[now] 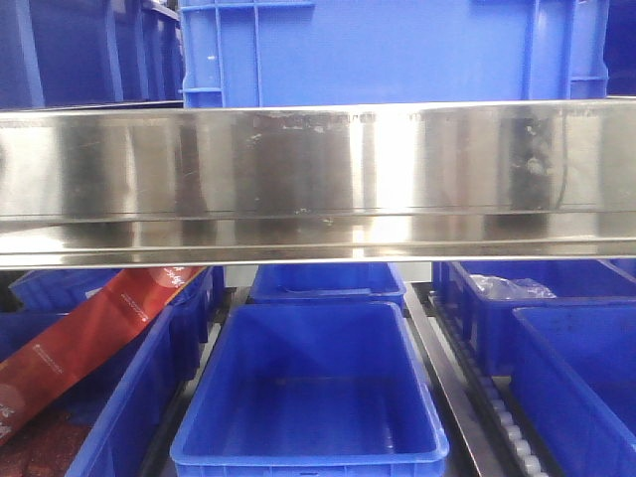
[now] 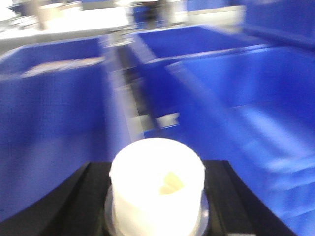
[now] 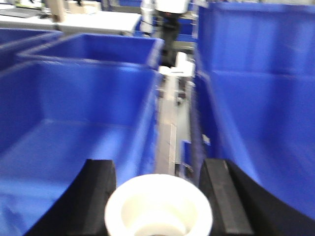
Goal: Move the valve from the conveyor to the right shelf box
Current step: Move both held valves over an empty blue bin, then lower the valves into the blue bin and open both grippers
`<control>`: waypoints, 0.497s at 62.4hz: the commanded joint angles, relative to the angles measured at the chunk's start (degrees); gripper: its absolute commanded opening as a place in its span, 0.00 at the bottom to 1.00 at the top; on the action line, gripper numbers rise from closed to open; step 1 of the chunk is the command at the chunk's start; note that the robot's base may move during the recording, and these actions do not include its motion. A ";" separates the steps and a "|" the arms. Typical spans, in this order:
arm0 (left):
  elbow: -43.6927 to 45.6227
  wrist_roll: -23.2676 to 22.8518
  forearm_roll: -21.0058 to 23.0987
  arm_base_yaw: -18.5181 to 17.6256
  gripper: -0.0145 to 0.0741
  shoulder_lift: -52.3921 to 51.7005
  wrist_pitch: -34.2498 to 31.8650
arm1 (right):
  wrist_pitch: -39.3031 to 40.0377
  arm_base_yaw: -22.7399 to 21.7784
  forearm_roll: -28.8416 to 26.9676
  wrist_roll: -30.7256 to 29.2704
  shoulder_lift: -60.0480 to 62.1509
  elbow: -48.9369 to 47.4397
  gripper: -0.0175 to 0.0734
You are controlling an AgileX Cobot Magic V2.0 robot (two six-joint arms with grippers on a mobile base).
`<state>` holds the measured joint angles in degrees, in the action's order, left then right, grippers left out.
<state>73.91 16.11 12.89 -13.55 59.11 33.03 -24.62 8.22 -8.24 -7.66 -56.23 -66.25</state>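
Chunky white suction cup point(image 2: 156, 189) is on the empty left gripper point(image 2: 158, 168), a hollow white flared suction cup is on the empty right gripper point(image 3: 157, 169), blue bins point(image 3: 74, 113) all around

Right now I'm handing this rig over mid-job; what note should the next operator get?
Left claw: empty, its white suction cup showing, over blue bins.
Right claw: empty, its white suction cup showing.
Conveyor: roller track in view between the blue bins.
Done: no pickup yet, apparently.
Left to do: pick up a valve and release it into the right shelf bin; the front view shows no valve there yet.
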 commanded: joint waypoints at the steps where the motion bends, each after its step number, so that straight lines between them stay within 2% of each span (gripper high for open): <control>1: 5.19 0.16 0.98 -5.41 0.04 4.86 -3.48 | 3.36 2.97 0.11 -0.33 -3.73 -5.47 0.01; 7: 10.82 0.05 0.98 -10.47 0.04 11.00 -4.95 | 3.50 6.27 0.11 -0.33 -8.67 -9.79 0.01; 20: 21.23 -0.06 0.98 -18.10 0.04 23.71 -8.34 | 3.62 10.86 0.11 -0.33 -17.61 -17.99 0.01; 31: 27.14 -0.06 0.98 -20.68 0.04 33.02 -13.30 | 4.26 11.30 -0.14 -0.33 -24.52 -23.03 0.01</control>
<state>98.23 16.11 13.10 -33.35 89.10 24.33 -24.63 19.46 -8.51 -7.66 -78.93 -86.78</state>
